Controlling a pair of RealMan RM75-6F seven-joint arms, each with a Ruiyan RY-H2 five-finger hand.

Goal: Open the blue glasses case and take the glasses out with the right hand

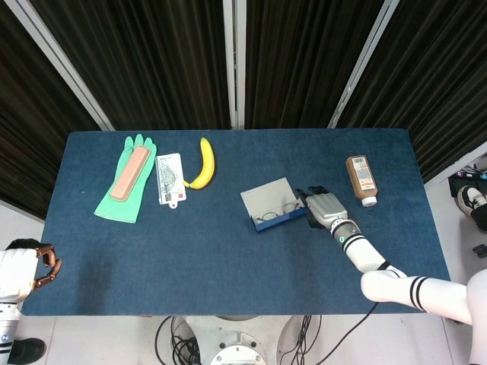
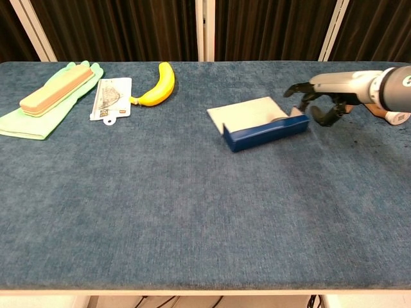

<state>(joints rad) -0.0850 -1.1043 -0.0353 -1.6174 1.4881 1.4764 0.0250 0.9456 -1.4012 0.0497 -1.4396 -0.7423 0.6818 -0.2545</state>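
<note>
Blue, flat and already lying open, the rectangular glasses case sits mid-table with the thin wire-framed glasses inside. The right hand, fingers curled and empty, crowds its right end. Any nudge could slide the light case away, or fingers could snag the frames.

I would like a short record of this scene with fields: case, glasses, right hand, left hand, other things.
case: blue glasses case lies open near the middle of the table
glasses: glasses lie inside the case, not taken out
right hand: right hand at the case's right end, fingers curled, holding nothing; contact cannot be told
left hand: left hand off the table's near left corner
other things: banana, green glove, brown bottle
</note>
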